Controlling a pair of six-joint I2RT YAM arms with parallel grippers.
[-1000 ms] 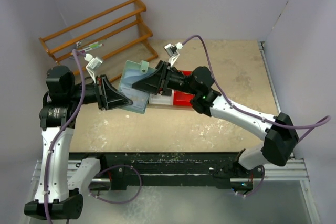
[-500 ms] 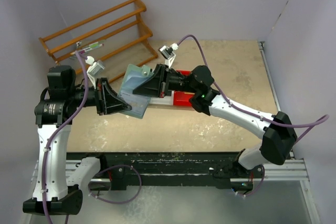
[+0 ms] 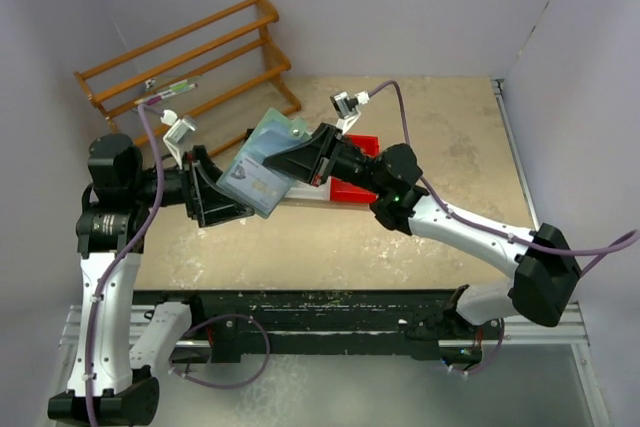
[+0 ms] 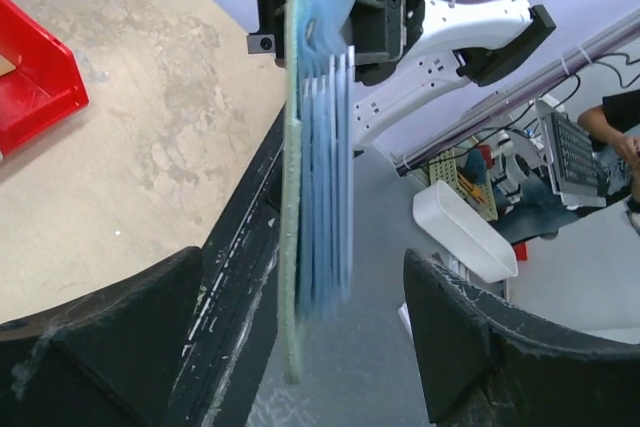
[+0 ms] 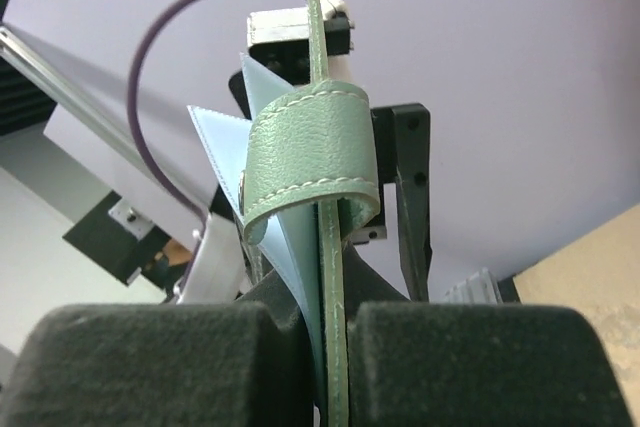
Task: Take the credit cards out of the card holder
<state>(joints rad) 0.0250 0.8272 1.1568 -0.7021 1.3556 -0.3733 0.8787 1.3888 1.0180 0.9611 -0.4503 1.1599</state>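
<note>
The card holder (image 3: 262, 163), a grey-green wallet with pale teal inside, hangs tilted in the air above the table's middle. My right gripper (image 3: 284, 165) is shut on its upper right edge; in the right wrist view the green cover (image 5: 332, 277) is pinched between both black pads (image 5: 150, 367), and its strap (image 5: 310, 152) loops above. My left gripper (image 3: 232, 199) stands open around the lower left end; the holder's edge (image 4: 290, 197) and pale blue leaves (image 4: 325, 177) hang free between the wide fingers (image 4: 470, 337). I cannot make out the credit cards as separate things.
A red bin (image 3: 352, 185) and a white bin (image 3: 306, 193) sit on the tan table just behind the right gripper. The red bin (image 4: 35, 77) also shows in the left wrist view. A wooden rack (image 3: 190, 67) stands at the back left. The black base rail (image 3: 330, 307) runs along the near edge.
The left gripper has opened and let go of the card holder. The right gripper closed on it and now carries it alone, tilted and a little higher.
</note>
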